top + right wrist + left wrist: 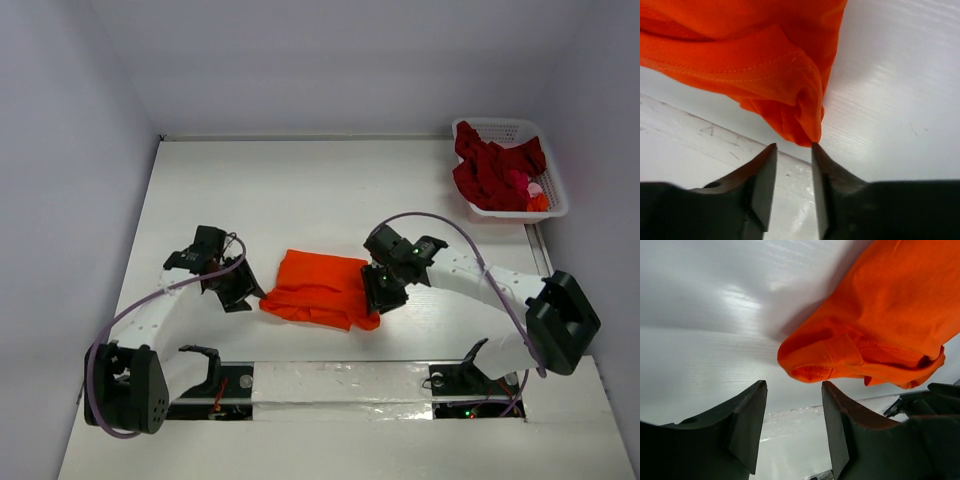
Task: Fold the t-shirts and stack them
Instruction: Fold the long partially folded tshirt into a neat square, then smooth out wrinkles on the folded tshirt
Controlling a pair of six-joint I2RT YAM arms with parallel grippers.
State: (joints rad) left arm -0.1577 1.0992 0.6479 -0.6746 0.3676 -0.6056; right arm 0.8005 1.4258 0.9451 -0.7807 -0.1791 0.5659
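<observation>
A bright orange t-shirt (322,288) lies folded on the white table between my two grippers. My left gripper (243,296) stands open at its left edge. In the left wrist view the shirt's folded hem (840,357) sits just past the tips of my left gripper (794,385), with nothing between the fingers. My right gripper (380,298) is open at the shirt's right edge. In the right wrist view a corner of the orange cloth (800,125) touches the tips of my right gripper (794,146), not clamped. Dark red t-shirts (495,172) lie heaped in the basket.
A white lattice basket (553,188) stands at the far right corner and also holds small pink and orange items (535,196). A taped strip (340,380) runs along the table's near edge between the arm bases. White walls close the table at left and back.
</observation>
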